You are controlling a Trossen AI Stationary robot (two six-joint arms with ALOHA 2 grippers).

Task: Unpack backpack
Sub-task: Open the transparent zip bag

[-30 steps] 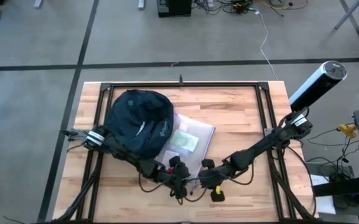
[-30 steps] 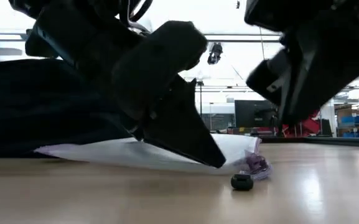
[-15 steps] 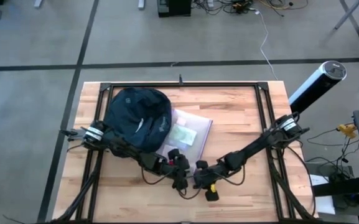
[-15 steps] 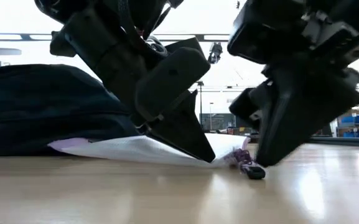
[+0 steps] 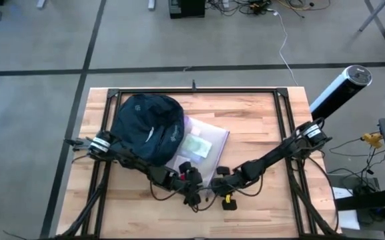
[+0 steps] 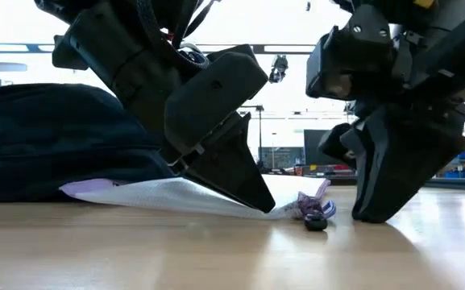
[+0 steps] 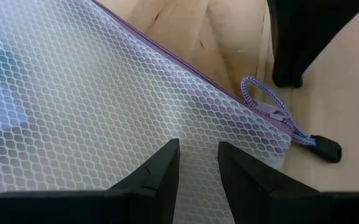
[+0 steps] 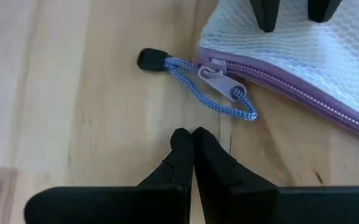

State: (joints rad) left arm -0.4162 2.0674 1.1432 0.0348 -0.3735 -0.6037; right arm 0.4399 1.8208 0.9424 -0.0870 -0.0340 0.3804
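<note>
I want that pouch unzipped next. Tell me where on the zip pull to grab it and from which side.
Grip the blue cord loop between the purple slider and the black end tab. It lies flat and slack on bare table, clear of the mesh pouch, so come straight down with the right gripper, jaws astride the cord. The left gripper is pinning the pouch corner.

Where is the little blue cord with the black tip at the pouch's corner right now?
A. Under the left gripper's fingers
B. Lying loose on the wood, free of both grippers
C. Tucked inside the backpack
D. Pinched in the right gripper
B: the cord lies flat on the table, just ahead of the shut right gripper, while the left gripper presses on the pouch.
</note>
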